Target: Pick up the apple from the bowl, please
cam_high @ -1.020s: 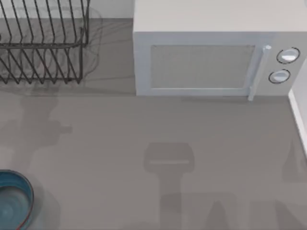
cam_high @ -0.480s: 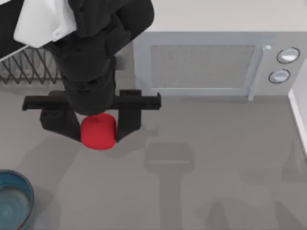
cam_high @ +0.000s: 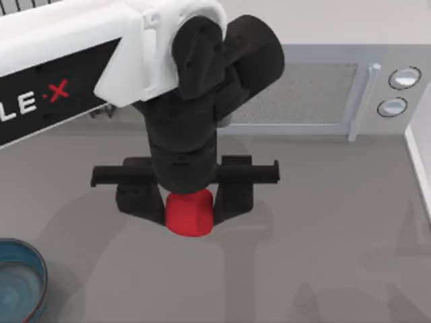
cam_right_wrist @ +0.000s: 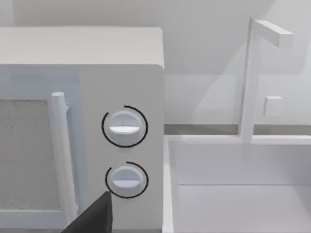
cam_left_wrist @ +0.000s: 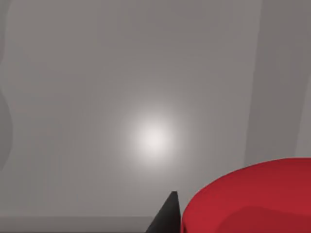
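Note:
My left gripper (cam_high: 188,208) hangs above the middle of the table, shut on the apple (cam_high: 190,219), a small smooth bright red rounded thing clamped between the two black fingers. In the left wrist view the apple (cam_left_wrist: 252,201) is close up, with one black fingertip (cam_left_wrist: 167,216) beside it and bare grey table beneath. The bowl (cam_high: 42,272), glazed blue-teal with a dark rim, stands at the front left corner, well left of the gripper, with nothing inside its visible part. A dark part of my right gripper (cam_right_wrist: 92,221) faces the microwave in the right wrist view.
A white microwave (cam_high: 316,94) with two round knobs (cam_high: 404,77) stands along the back, partly behind my left arm. Right of it are a white sink (cam_right_wrist: 243,194) and a faucet (cam_right_wrist: 250,73). Open grey table surrounds the held apple.
My left arm entered from the back left holding the apple and has moved right and toward the front. The bowl has stayed in place.

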{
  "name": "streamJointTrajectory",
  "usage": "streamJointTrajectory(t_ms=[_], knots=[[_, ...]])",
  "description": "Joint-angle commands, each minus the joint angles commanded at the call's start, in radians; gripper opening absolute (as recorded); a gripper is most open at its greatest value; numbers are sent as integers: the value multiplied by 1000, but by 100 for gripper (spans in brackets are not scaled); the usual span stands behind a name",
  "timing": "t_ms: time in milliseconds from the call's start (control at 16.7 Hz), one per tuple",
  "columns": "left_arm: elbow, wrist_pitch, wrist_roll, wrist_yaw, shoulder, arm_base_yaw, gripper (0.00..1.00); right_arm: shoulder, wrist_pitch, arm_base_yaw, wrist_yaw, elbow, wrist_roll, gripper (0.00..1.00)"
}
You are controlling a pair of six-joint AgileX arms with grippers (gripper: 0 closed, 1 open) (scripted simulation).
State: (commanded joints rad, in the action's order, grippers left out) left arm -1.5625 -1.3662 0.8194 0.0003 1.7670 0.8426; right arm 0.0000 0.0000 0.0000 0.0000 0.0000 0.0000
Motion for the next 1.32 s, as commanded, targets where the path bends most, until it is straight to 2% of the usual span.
streamJointTrajectory(t_ms=[300, 720, 1020, 1320], knots=[[67, 70, -4, 0, 10, -5, 0, 0, 0, 0, 0, 0, 0, 100], [330, 403, -6, 0, 67, -5, 0, 0, 0, 0, 0, 0, 0, 100], [352, 427, -5, 0, 74, -4, 0, 0, 0, 0, 0, 0, 0, 100], [352, 427, -5, 0, 74, -4, 38, 0, 0, 0, 0, 0, 0, 100]])
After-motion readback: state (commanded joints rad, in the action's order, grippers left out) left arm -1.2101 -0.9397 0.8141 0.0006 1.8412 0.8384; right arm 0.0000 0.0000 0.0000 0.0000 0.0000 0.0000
